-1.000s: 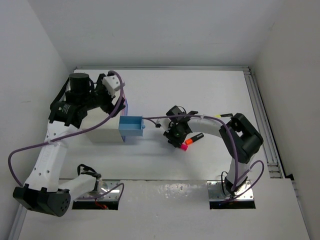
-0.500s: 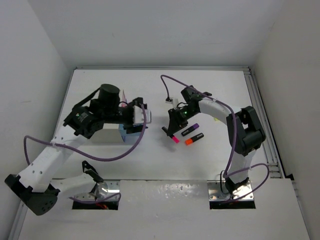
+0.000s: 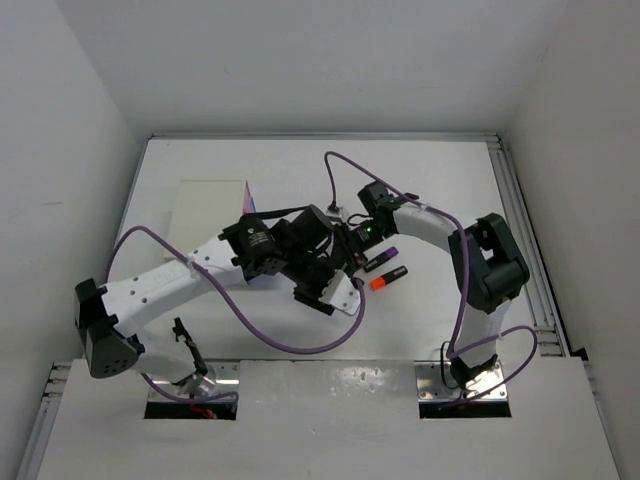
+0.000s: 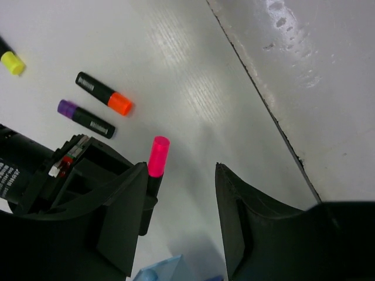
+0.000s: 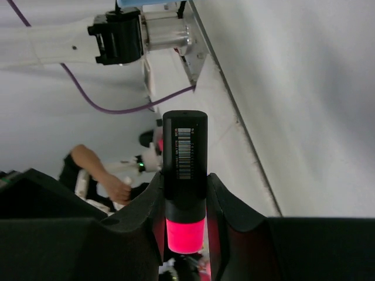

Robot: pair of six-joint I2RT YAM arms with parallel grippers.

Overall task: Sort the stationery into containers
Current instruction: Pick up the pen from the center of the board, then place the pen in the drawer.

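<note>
In the top view the left arm (image 3: 190, 275) reaches from the near left corner low across the desk (image 3: 450, 180) to the middle, where its wrist meets the right arm (image 3: 440, 228). The right arm bends at the elbow by the right edge and points left, and the right gripper (image 3: 352, 245) is just beside the left wrist. The white cabinet (image 3: 205, 205) stands at the far left, with a pink drawer (image 3: 249, 194) showing at its right side. The purple-capped highlighter (image 3: 381, 260) and the orange-capped highlighter (image 3: 388, 277) lie near each other, just right of the two wrists. The far and right parts of the desk are open. What the grippers hold is hidden here.

In the left wrist view the left gripper (image 4: 180, 175) stands wide apart and holds nothing. The pink-capped highlighter (image 4: 157, 158) is beside its left finger, with the cap up. The orange and purple ones lie beyond it, and a yellow cap (image 4: 12, 62) is cut off at the left edge. A dark seam (image 4: 258, 93) crosses the desk. A corner of a light blue drawer (image 4: 161, 274) shows at the bottom.

In the right wrist view the right gripper (image 5: 184, 196) is closed on the pink-capped highlighter, the barcode facing the camera. The background is hard to read.
</note>
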